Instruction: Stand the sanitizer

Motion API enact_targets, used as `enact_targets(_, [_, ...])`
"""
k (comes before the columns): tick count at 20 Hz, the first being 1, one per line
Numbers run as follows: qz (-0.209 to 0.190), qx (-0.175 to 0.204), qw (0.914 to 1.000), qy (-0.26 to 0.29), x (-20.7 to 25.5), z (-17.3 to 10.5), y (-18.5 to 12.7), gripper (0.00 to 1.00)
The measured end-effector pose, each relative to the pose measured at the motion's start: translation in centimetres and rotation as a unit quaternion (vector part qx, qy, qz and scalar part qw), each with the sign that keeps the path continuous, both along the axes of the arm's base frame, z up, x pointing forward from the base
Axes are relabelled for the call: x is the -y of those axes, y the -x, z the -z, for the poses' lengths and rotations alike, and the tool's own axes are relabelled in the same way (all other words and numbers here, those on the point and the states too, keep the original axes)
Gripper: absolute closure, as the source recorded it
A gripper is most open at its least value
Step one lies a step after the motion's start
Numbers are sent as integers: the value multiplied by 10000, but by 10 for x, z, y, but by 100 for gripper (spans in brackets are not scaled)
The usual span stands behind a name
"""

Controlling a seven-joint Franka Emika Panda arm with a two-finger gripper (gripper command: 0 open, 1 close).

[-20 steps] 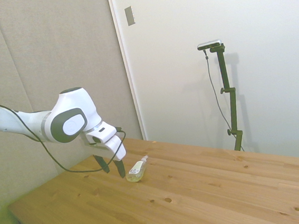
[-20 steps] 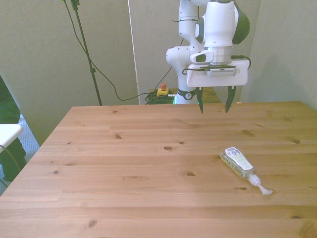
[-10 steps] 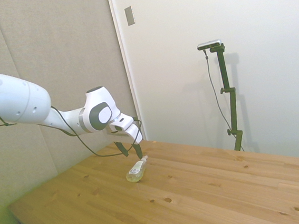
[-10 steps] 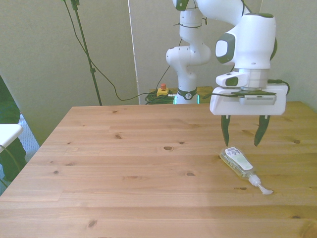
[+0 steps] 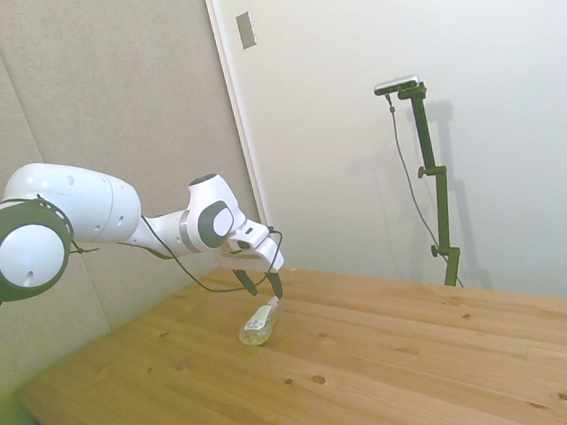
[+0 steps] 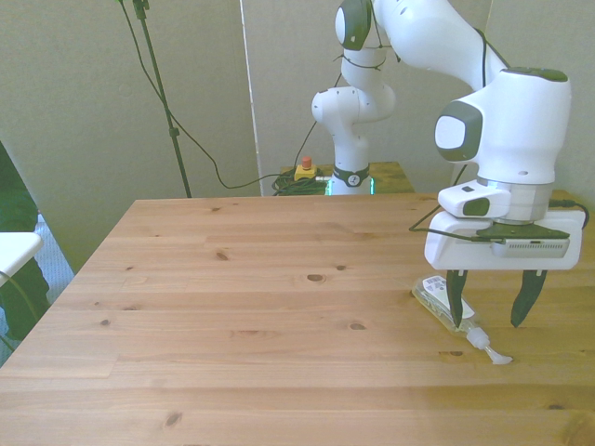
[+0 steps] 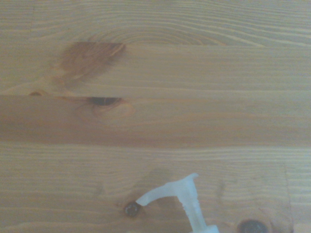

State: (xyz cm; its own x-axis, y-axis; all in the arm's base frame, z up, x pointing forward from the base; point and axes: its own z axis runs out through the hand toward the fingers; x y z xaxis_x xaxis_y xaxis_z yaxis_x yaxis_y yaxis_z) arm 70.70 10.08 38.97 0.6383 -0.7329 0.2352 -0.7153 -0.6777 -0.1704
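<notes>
Right now the sanitizer [image 6: 446, 303] lies flat on the wooden table [image 6: 232, 316], near the front view's right edge, pump top [image 7: 181, 196] pointing toward the near edge. The gripper [image 6: 487, 307] hangs just above it, fingers spread wide and holding nothing.

Risks, as I judge them:
- In the front view one fingertip looks to sit over the bottle neck while the other is out past it toward the front view's right. Closing from there could pinch only the thin pump, and the bottle may swing or slip out.
- The bottle is slim, smooth plastic w/ liquid inside. An off-centre squeeze could make it roll or skid on the boards.
- Coming straight down, a fingertip might land on the body rather than beside it and push it away.
- Tipping it up by the neck could leave it leaning; the base is narrow, so it may topple when let go.

Pose: the arm reaches out low over the table, wrist bent so the fingers point roughly down, tilted a bit in the side view. Tips are close above the table; can't tell whether one touches the bottle.
</notes>
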Motion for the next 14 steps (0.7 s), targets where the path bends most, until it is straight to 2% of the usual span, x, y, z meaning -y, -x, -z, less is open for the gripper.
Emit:
enact_targets(7, [54, -149, 9999, 61, 3, 25, -16, 0])
enact_targets(8, [65, -179, 9998, 74, 4, 26, -17, 100])
enact_targets(14, [121, -312, 9994, 86, 7, 33, -20, 100])
